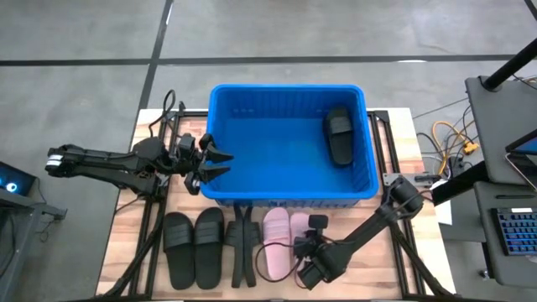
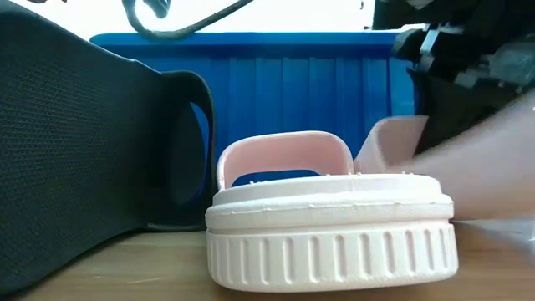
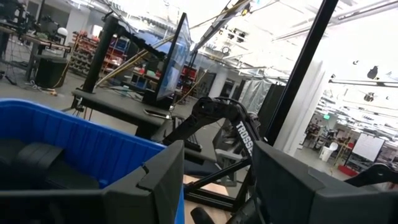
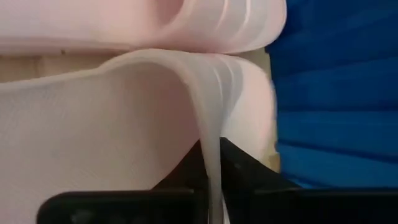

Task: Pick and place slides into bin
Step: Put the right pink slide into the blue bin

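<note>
Bin: the blue bin (image 1: pixel 289 138) stands at the far middle of the wooden table (image 1: pixel 117 252), its near wall facing the row of slides.
Bin contents: one black slide (image 1: pixel 339 136) lies inside by the right wall, lengthwise from far to near; the rest of the blue floor shows bare.
Slides on the table: a black pair (image 1: pixel 194 247) lies near-left of the bin, another black one (image 1: pixel 242 245) seems to stand on edge beside it, though the top view leaves that unsure, and two pink slides (image 1: pixel 278 242) lie right of that.
Right gripper: the right gripper (image 4: pixel 214 180) is low at the near right, clenched on the thin strap (image 4: pixel 208 124) of the right pink slide, the strap pinched between its two dark fingers.
Left gripper: the left gripper (image 1: pixel 216 161) hovers at the bin's left rim, jaws parted and holding nothing.
</note>
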Robot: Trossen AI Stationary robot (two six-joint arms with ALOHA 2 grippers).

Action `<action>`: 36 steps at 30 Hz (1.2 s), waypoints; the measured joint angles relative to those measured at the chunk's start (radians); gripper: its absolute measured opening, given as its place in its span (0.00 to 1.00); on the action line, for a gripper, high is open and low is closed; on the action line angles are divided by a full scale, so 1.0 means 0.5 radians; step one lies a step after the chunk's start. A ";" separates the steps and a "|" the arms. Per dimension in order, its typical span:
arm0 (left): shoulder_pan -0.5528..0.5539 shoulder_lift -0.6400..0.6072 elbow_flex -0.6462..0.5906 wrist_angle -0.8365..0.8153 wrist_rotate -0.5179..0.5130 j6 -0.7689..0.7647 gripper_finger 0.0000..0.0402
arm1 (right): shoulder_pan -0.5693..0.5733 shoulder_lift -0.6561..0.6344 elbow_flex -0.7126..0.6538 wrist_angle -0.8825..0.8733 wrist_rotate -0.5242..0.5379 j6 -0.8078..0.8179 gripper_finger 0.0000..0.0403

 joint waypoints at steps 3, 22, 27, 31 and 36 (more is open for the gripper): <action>0.000 0.000 0.000 0.000 -0.001 0.000 0.44 | 0.002 -0.032 0.032 -0.121 -0.100 -0.014 0.03; -0.001 0.004 0.000 0.004 -0.001 -0.001 0.44 | -0.122 -0.691 0.473 -0.251 -0.431 -0.241 0.02; -0.001 -0.003 0.000 0.001 0.002 -0.002 0.44 | -0.163 -0.865 0.613 -0.246 -0.146 -0.361 0.02; -0.001 -0.013 0.000 0.002 0.002 -0.003 0.44 | -0.213 -0.960 0.723 -0.269 0.072 -0.576 0.02; 0.001 -0.034 0.006 0.012 0.001 -0.004 0.44 | -0.381 -1.054 0.788 -0.461 0.199 -0.737 0.02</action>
